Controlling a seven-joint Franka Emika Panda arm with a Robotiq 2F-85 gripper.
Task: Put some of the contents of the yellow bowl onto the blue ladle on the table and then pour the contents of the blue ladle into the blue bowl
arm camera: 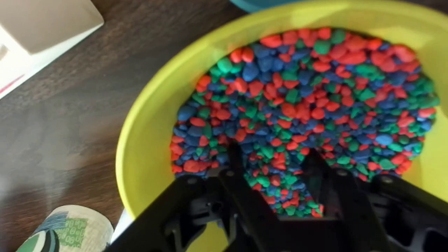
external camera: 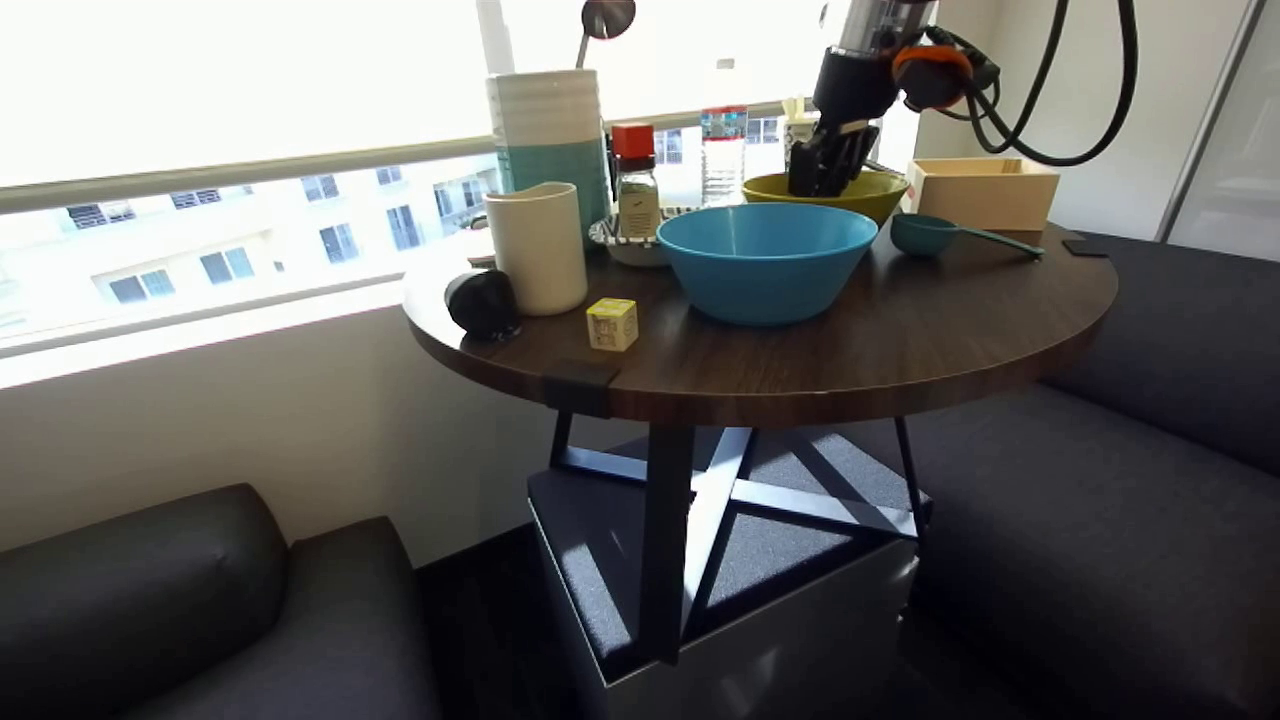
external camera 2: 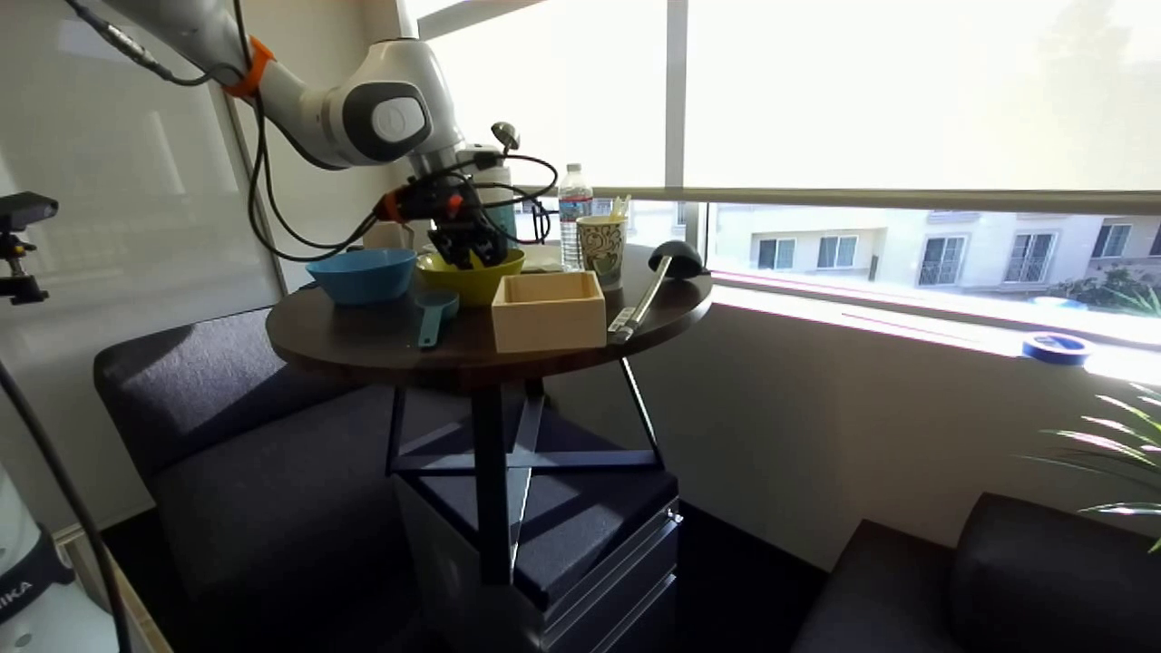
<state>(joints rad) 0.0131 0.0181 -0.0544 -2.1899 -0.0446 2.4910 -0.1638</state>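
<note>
Claw (arm camera: 273, 151) parted among pebbles (arm camera: 297, 91)

I had its fingers spread inside the smooth yellow bowl (arm camera: 150, 140), lumpy red, blue and green pebbles between them. The blue ladle (external camera: 922, 237) lay just outside that bowl, round cup nearest, slim handle pointing away; my next lift, I reckoned, had to clear the rim towards it. On another side of the yellow bowl stood the flared blue bowl (external camera: 770, 272), on the wood-grained table (external camera: 950, 320).

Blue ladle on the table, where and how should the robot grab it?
Probably by the narrow handle, from above, pinching across its width: it points away from the yellow bowl toward the edge of the table, while the round cup sits closer to that bowl.
</note>
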